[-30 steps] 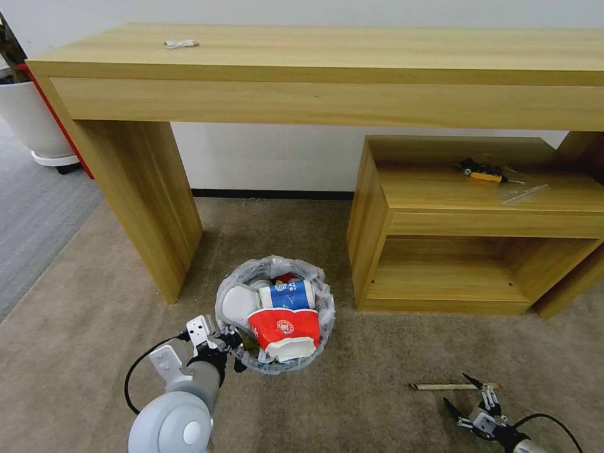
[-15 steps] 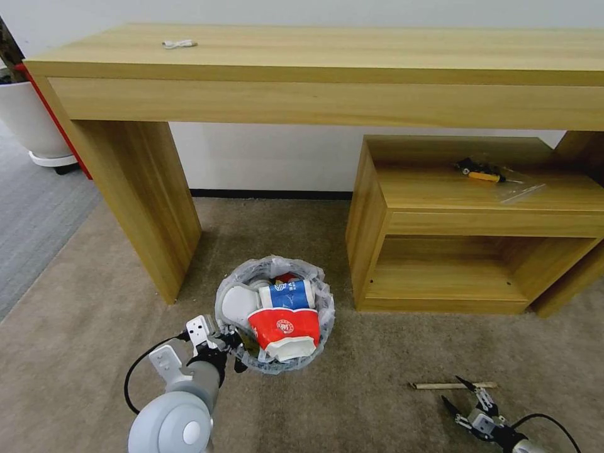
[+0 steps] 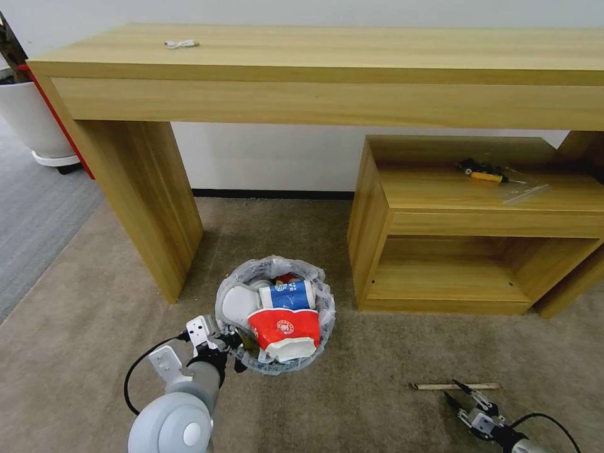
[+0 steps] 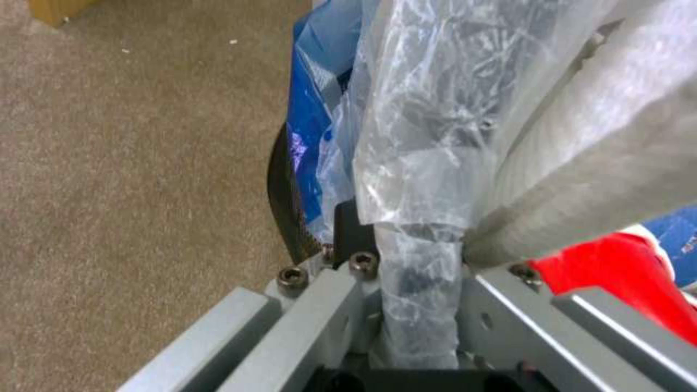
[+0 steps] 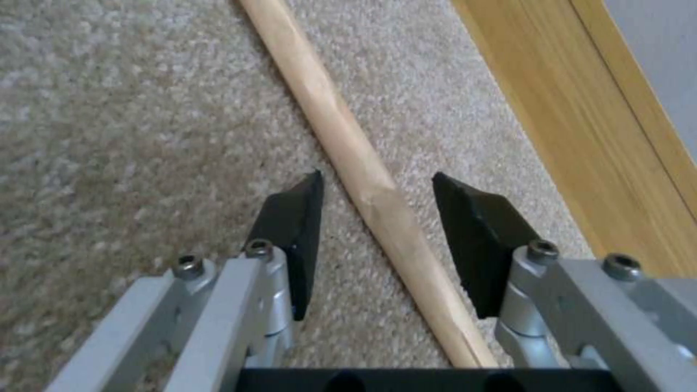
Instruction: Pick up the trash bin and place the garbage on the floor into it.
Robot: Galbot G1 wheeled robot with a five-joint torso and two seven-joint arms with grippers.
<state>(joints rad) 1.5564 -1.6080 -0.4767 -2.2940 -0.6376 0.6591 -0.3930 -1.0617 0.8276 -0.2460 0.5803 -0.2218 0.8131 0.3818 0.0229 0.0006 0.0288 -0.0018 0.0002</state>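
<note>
Low in the right of the head view, the right gripper (image 3: 462,395) has its fingers spread astride the wooden stick (image 3: 454,385), which lies flat on the beige floor (image 3: 94,314). Neither pad touches it. At lower left, the left gripper (image 3: 234,345) pinches the bagged rim of the trash bin (image 3: 275,324), heaped with cups and wrappers. The step appears to be grasping the stick; next calls for closing on it.

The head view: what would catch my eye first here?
The trash bin, stuffed with red and blue litter, sits on the floor before the desk, its rim pinched by the left gripper. To the right, the open right gripper straddles a wooden stick.
</note>
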